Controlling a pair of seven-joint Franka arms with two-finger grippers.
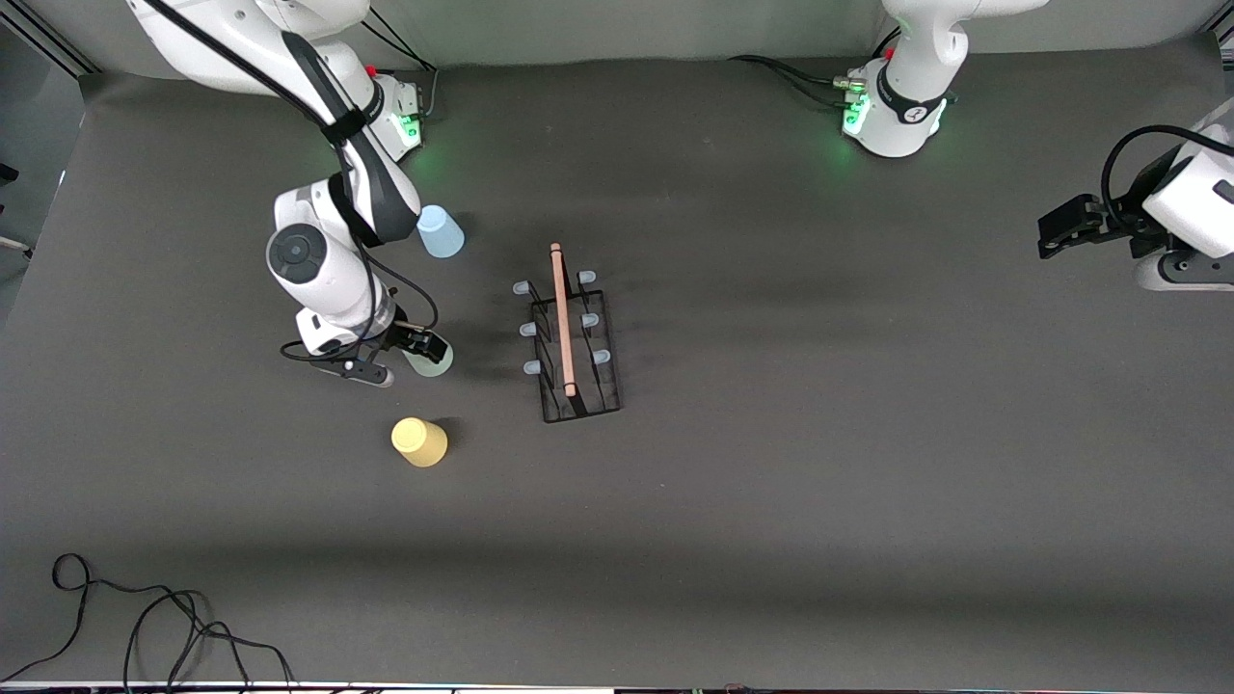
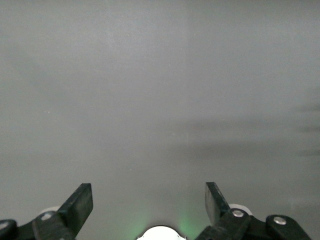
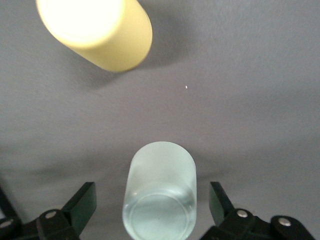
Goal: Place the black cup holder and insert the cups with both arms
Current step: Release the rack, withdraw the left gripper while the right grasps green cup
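The black cup holder stands mid-table, with its wooden rod handle on top and its pale-tipped pegs bare. The light blue cup, pale green cup and yellow cup stand apart on the table toward the right arm's end. My right gripper is low at the green cup. In the right wrist view the gripper is open, with the green cup between its fingers and not gripped, and the yellow cup beside it. My left gripper waits at the left arm's table end, open and empty.
A black cable lies coiled on the table at the corner nearest the front camera, at the right arm's end. The arm bases glow green along the table edge farthest from that camera.
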